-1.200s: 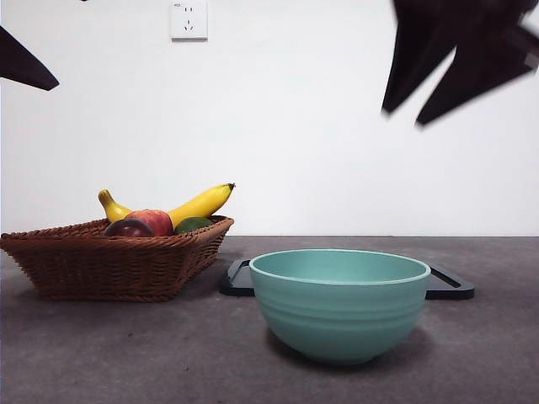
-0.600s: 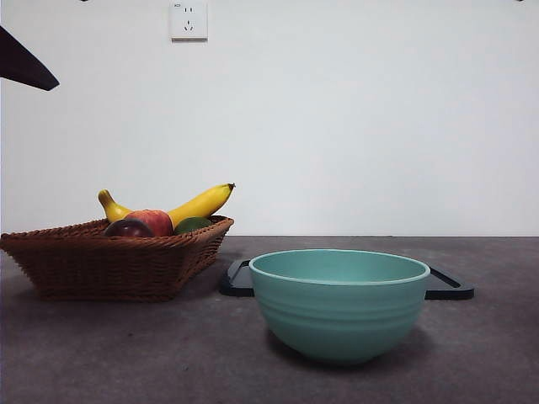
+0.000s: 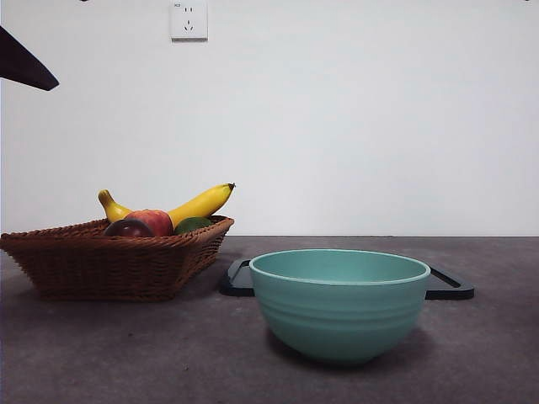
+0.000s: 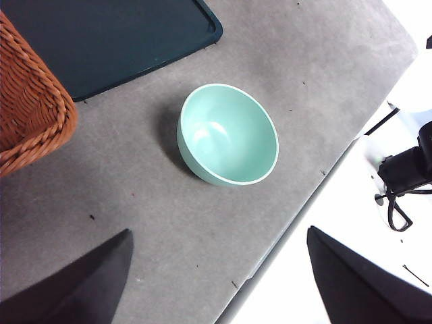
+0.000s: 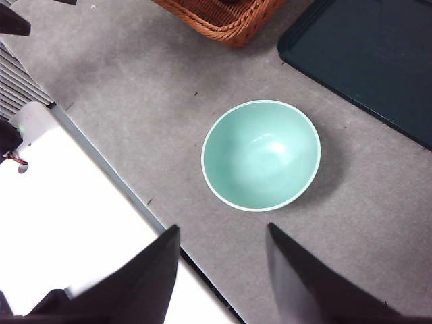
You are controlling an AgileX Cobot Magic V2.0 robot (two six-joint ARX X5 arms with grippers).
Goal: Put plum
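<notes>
We are observing the small, glossy, dark maroon plum (image 3: 128, 228) lying inside the brown woven wicker basket (image 3: 109, 265) at the left of the front view, touching the red-and-yellow peach-like fruit (image 3: 152, 221) just beside it; a curved yellow banana (image 3: 195, 204) is rising behind both, and a dark green fruit (image 3: 192, 225) is sitting close beside the peach-like fruit near the basket's right rim; only the upper part of the plum is showing above the wicker edge

We are recording a pale turquoise ceramic bowl (image 3: 339, 303) standing upright on the grey matte table (image 3: 126, 353), near the basket but apart from it; we are seeing nothing inside it in either wrist view; a flat dark rectangular tray (image 3: 450, 286) is lying behind the bowl, not touching it as far as we are able to tell from the wrist views

We are noting the left gripper (image 4: 219, 280) hanging high above the table's near edge, its two black jaws standing wide apart and holding nothing; a corner of the basket and the bowl are lying well below it; the right gripper (image 5: 223, 277) is likewise hanging high above the bowl, its jaws spread and holding nothing

A white wall socket (image 3: 189, 18) is showing on the pale wall behind
</notes>
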